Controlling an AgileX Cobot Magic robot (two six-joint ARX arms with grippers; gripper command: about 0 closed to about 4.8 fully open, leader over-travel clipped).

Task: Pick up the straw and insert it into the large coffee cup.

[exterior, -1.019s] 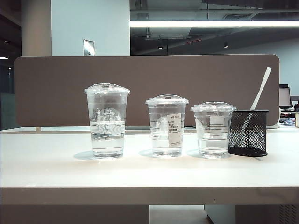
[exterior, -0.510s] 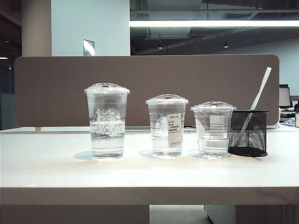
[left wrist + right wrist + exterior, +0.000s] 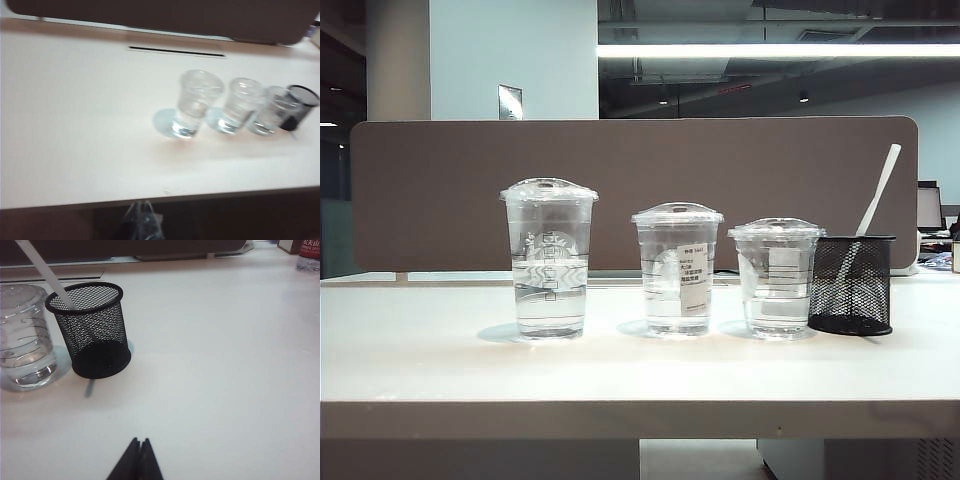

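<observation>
The straw stood tilted in the mesh holder, well apart from the right pincer, which was pressed together over the counter. The left pincer hung blurred at the counter edge, its tips shut, far from the large cup.

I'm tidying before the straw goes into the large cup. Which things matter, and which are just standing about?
Needed:
straw, leaning in the black mesh holder
large coffee cup, lid on
right gripper, shut, near the holder

Just there:
medium cup
short cup
</observation>
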